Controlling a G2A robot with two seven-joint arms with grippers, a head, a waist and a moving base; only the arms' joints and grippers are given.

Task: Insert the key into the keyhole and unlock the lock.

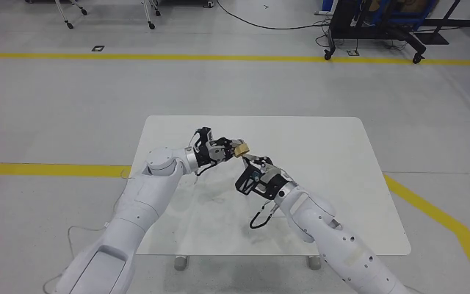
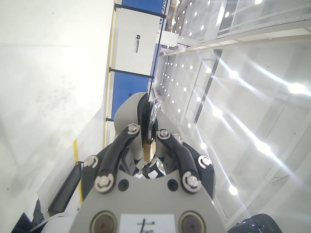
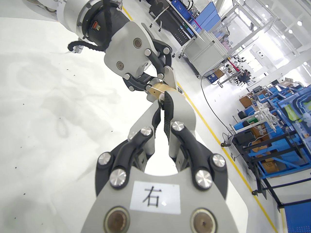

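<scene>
Top view, lock (image 1: 241, 150) in left hand (image 1: 234, 147), key (image 2: 155, 111) (silvery) in right hand (image 1: 248, 159)

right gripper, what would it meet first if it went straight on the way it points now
The brass padlock held in the left gripper. The right gripper, pinching what looks like the key, sits right at it; whether they touch is unclear.

Small brass lock (image 3: 158, 90) held aloft, silver key (image 3: 160, 102) touching its end.
</scene>
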